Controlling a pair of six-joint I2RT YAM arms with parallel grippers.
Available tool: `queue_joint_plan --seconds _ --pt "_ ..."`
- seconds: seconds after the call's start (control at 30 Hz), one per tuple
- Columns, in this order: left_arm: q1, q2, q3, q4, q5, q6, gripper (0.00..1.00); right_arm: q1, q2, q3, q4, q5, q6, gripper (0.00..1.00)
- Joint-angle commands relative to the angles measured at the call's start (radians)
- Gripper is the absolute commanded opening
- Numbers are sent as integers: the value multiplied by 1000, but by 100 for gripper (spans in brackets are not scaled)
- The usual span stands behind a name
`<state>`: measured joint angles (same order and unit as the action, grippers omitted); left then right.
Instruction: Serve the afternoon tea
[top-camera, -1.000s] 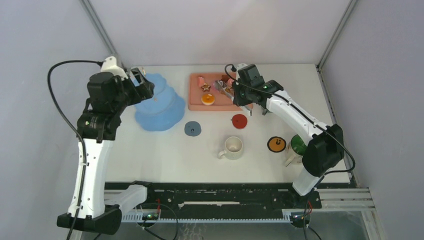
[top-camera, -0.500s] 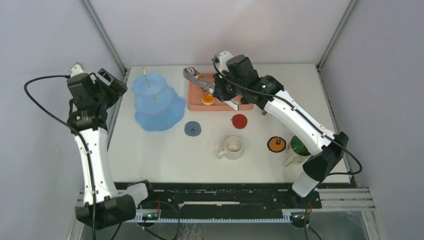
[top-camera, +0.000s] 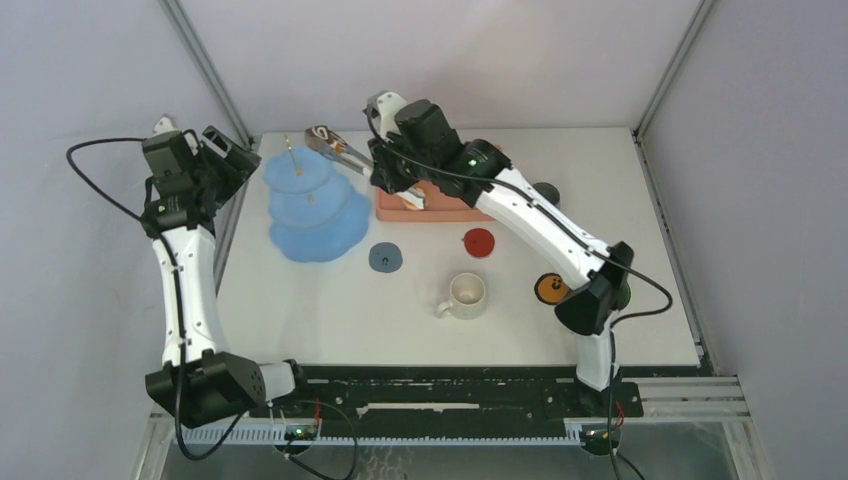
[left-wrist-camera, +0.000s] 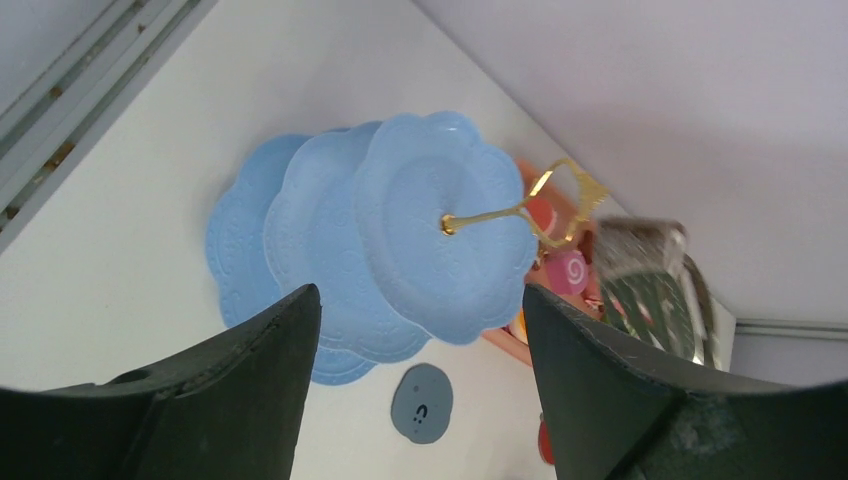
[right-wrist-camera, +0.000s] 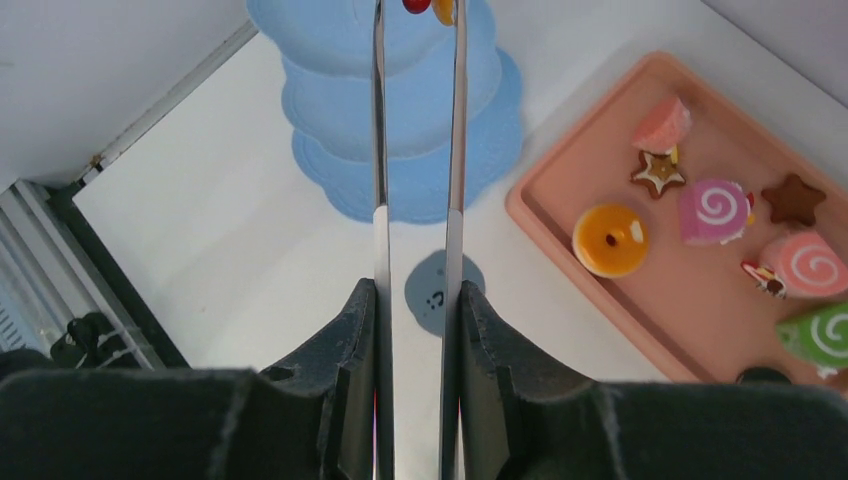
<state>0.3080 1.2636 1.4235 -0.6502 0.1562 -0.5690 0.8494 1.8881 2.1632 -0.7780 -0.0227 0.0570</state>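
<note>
Clamps the right end effector (right-wrist-camera: 418, 310) on metal tongs (right-wrist-camera: 379, 150), poising a small pastry (right-wrist-camera: 425, 6) pinched at their tips over the top tier of the dessert tower (right-wrist-camera: 320, 90), likely for release. Holds the left end effector (left-wrist-camera: 415, 330) spread, empty, aside for clearance.

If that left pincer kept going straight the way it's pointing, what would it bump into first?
Most likely the blue tiered dessert tower. It sits dead centre ahead of the open left pincer, with nothing showing between them. How far off it is, is hard to judge.
</note>
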Motion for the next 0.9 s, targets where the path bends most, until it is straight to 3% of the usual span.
queue_joint_plan --seconds 0.0,0.87 --pt "6 -100 52 48 20 -5 79 21 106 182 3 41 -10 0" --pt "-18 -181 39 52 89 7 79 39 317 380 39 32 -16 0"
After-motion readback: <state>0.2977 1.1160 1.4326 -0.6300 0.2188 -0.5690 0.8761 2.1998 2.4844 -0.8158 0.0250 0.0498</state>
